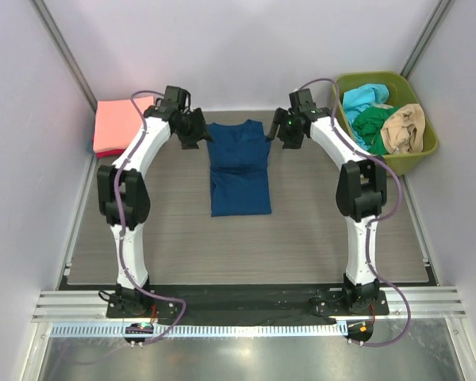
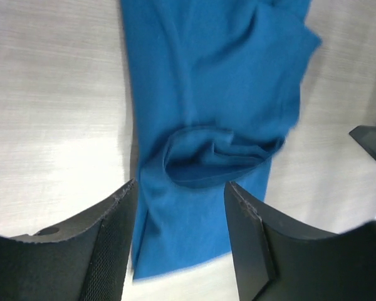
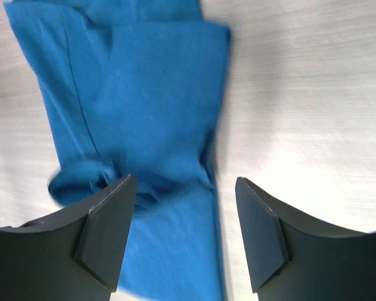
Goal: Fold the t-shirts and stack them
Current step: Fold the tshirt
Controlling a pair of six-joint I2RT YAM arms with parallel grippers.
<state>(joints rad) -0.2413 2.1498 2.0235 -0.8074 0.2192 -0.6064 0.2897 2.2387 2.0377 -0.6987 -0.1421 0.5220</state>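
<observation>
Flanking t-shirt (image 1: 239, 171), left hand (image 1: 196, 133), right hand (image 1: 285, 132) (both spread)

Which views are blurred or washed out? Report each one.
Top external: sharp, evenly lit. Left wrist: the folded blue cloth t-shirt has smeared edges, and the wood-grain table glares pale. Right wrist: same shirt soft-edged, table bleached.

Grey wood-grain counter (image 1: 325, 238), grain running crosswise. Olive-green bin (image 1: 407, 165) at far right corner, set askew. Black strip (image 1: 246, 294) along near edge. Nearer still, aluminium rails (image 1: 246, 308), then white toothed strip (image 1: 246, 329). Pale lilac walls (image 1: 246, 48) on three sides. Slanted metal posts (image 1: 63, 55) in both back corners.
</observation>
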